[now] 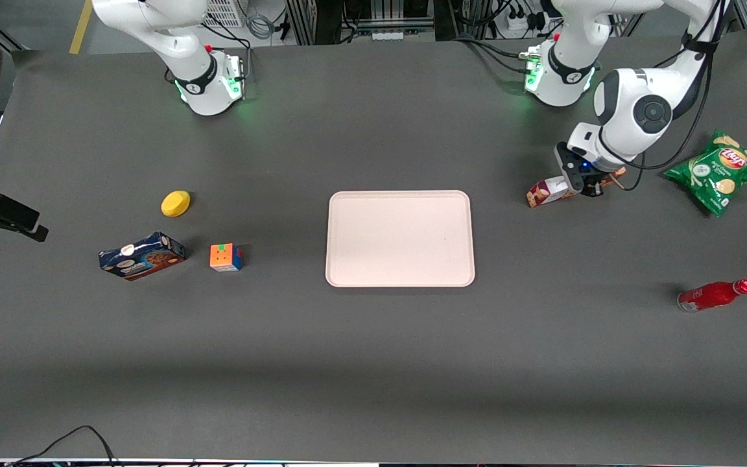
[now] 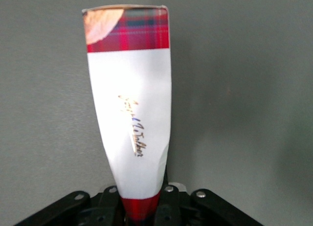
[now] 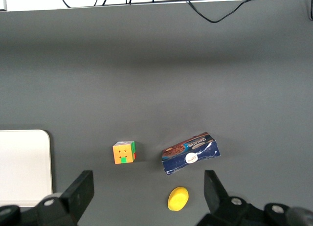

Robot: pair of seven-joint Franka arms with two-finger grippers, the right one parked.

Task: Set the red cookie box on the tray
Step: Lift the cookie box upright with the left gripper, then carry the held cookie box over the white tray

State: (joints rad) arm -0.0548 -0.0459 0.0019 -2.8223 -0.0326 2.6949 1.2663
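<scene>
The red cookie box (image 1: pixel 546 191) lies toward the working arm's end of the table, level with the tray's farther edge. My left gripper (image 1: pixel 585 179) is down over the box's middle. In the left wrist view the gripper (image 2: pixel 142 207) is shut on the red cookie box (image 2: pixel 129 113), whose white label and plaid end stick out from the jaws, and the cardboard is pinched narrow where it is gripped. I cannot tell whether the box rests on the table or hangs just above it. The pale pinkish tray (image 1: pixel 399 239) lies flat mid-table with nothing on it, and its corner (image 3: pixel 22 162) shows in the right wrist view.
A green chips bag (image 1: pixel 718 170) lies beside the gripper, toward the table's end. A red bottle (image 1: pixel 716 295) lies nearer the front camera. Toward the parked arm's end are a dark blue cookie box (image 1: pixel 142 255), a colour cube (image 1: pixel 225 257) and a yellow object (image 1: pixel 176 203).
</scene>
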